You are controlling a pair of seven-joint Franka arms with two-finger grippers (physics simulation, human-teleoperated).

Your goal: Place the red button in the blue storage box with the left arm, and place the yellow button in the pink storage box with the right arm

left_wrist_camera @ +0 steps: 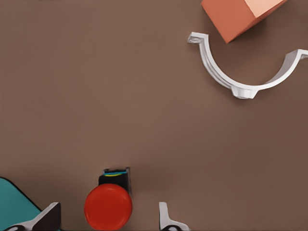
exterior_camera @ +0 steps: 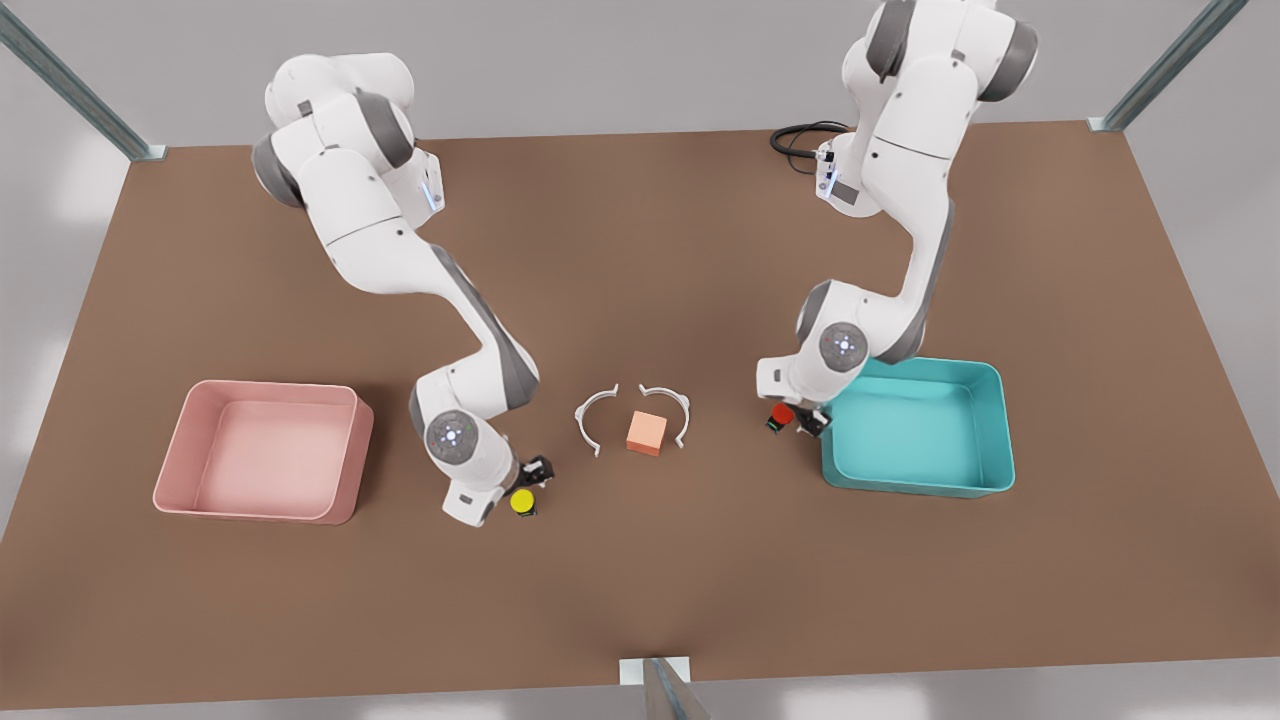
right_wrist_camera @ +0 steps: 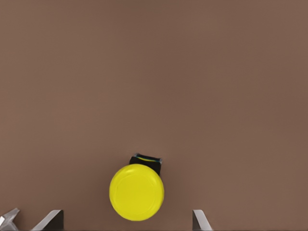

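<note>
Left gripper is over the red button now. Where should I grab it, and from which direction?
Come straight down with the left gripper, open and straddling the red button. Probably pinch the round cap's opposite sides: it is wider than the black base beneath, which stays mostly hidden from above.

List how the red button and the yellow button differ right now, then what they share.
Colour: the red button has a red cap, the yellow button a yellow one.
Place: the red button sits just beside the blue storage box; the yellow button lies well apart from the pink storage box.
Claw: the left claw brackets the red button, the right claw the yellow.
Shared: both have round caps on small black bases, stand on the table, each between open claw fingers.
</note>
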